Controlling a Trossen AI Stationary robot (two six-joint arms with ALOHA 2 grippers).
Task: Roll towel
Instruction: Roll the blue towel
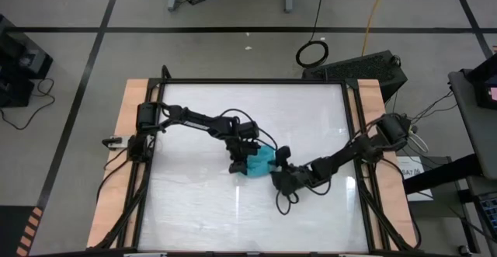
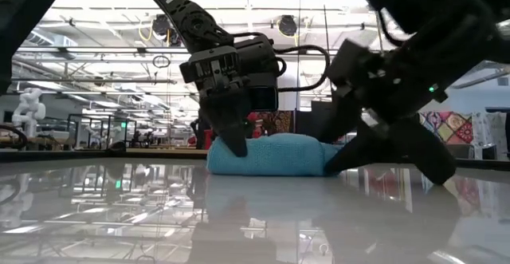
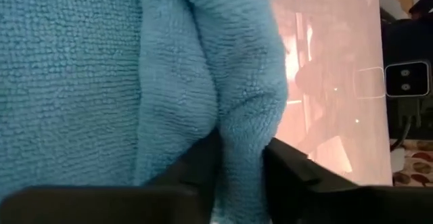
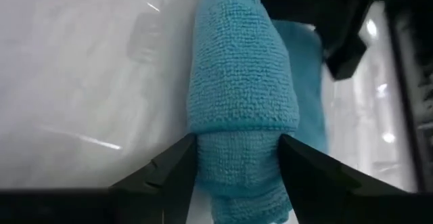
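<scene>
The turquoise towel [image 1: 260, 161] lies rolled into a short bundle on the white table near its middle; it also shows in the low view [image 2: 271, 155]. My left gripper [image 1: 239, 164] stands over the roll's left end, shut on cloth. My right gripper [image 1: 273, 170] comes in low from the right and is closing on the roll's right end. The roll rests on the table by its underside. My left gripper pinches a thick fold of the towel [image 3: 237, 149] between its two fingers at the roll's left end, coming from above and pointing down. The cloth there rests on the table. My right gripper has the roll's right end [image 4: 237, 153] between its two fingers, which lie across the roll and slant down from the table's right side. The roll stretches away from the fingers and lies on the table.
The white table top [image 1: 233, 210] lies bare around the roll, with wooden strips along its left edge [image 1: 116, 156] and right edge [image 1: 380, 171]. Cables hang off both arms.
</scene>
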